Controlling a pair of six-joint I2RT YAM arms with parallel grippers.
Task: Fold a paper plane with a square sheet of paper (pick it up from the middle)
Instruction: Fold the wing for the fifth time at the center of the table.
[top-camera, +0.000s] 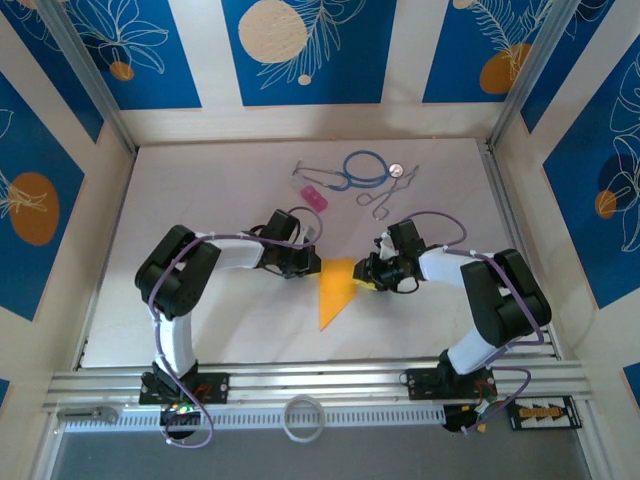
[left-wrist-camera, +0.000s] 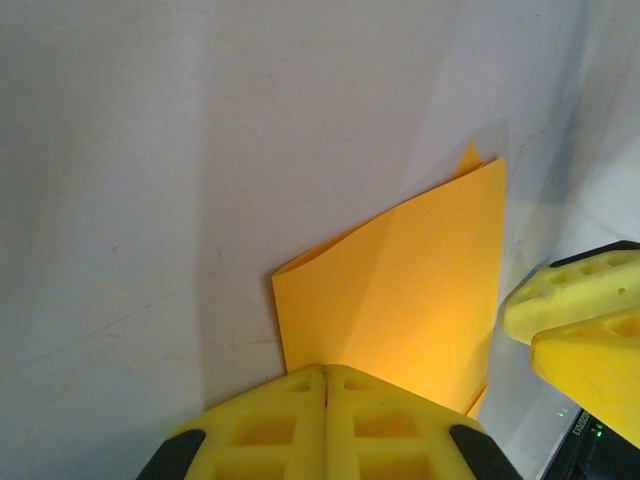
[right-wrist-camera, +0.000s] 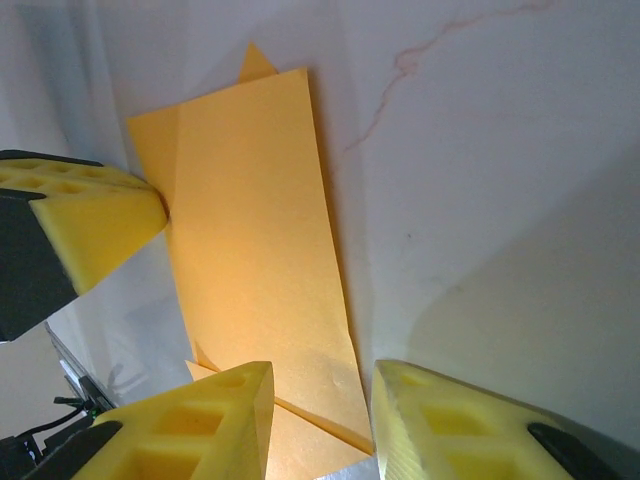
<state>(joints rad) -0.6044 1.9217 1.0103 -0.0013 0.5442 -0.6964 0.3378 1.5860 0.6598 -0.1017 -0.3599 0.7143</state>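
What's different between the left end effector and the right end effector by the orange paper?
The left end effector has its fingers pressed shut and seems to pinch an edge of the paper; the right end effector has its fingers apart, with the paper's end in the gap. The left one reaches from the paper's left side, the right one from its right. Both have yellow fingers.

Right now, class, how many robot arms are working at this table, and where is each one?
2. The left arm stands at the near left and the right arm at the near right. Both reach inward to the orange paper mid-table. None seems hidden.
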